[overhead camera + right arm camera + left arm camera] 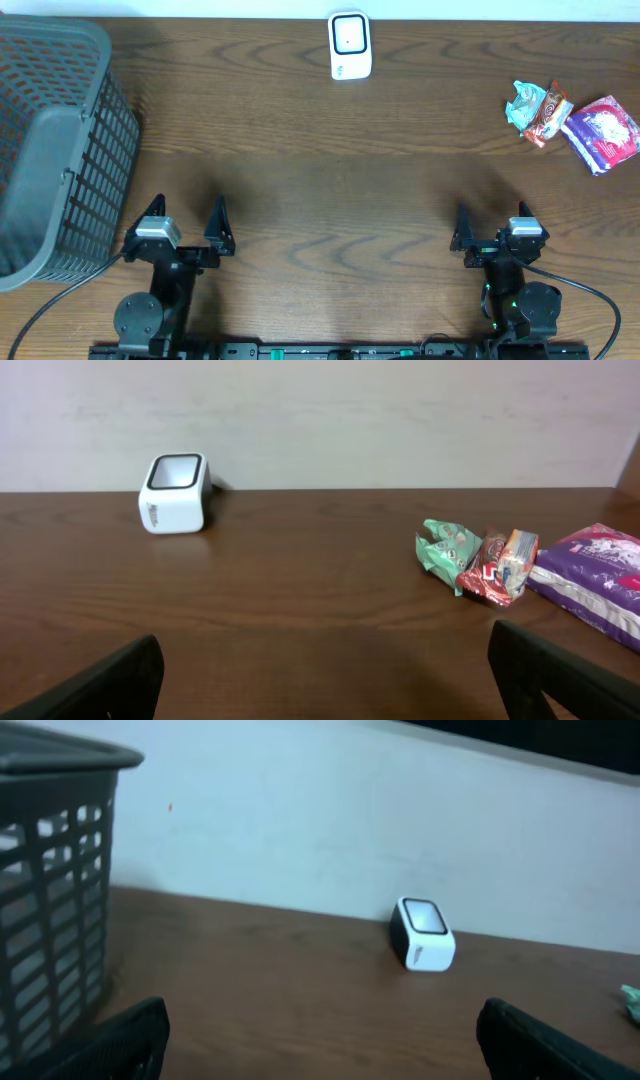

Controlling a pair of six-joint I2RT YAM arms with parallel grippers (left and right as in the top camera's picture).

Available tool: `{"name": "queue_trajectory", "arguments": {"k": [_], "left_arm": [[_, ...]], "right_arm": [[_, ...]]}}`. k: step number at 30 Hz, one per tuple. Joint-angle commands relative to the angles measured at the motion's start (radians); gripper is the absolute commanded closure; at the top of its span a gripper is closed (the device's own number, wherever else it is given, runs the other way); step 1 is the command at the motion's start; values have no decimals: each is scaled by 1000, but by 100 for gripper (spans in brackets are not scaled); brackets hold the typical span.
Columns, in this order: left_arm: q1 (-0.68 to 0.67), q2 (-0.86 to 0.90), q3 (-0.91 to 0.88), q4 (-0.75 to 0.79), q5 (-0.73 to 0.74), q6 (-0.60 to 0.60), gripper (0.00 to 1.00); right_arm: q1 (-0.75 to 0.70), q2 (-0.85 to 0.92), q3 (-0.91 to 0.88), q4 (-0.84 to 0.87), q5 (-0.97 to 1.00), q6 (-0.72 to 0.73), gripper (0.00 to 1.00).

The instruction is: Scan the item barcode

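Observation:
A white box-shaped scanner [350, 45] with a dark-rimmed window stands at the table's far edge; it also appears in the left wrist view [425, 932] and the right wrist view [175, 492]. Three snack items lie at the far right: a green packet [522, 103], a red-brown packet [548, 118] and a purple packet [603, 133]. In the right wrist view the green packet [447, 548], red-brown packet [500, 567] and purple packet [590, 580] lie ahead to the right. My left gripper [187, 222] [320, 1040] and right gripper [492, 232] [325, 675] rest near the front edge, both open and holding nothing.
A tall grey slatted basket [60, 150] stands at the left side of the wooden table [330, 180], close to my left arm and filling the left of its wrist view [50, 900]. A pale wall rises behind the table's far edge.

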Motion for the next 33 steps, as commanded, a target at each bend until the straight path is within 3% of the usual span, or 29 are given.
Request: {"name": "queue_trajectory", "arguments": {"k": [1, 24, 33], "left_arm": [[19, -37, -35, 43, 68, 52, 2], [21, -47, -212, 369, 76, 60, 2], [29, -47, -224, 412, 131, 145, 2]], "right_arm": [[-10, -6, -3, -2, 1, 10, 1], [-10, -6, -3, -2, 1, 10, 1], [-10, -6, -3, -2, 1, 10, 1]]}}
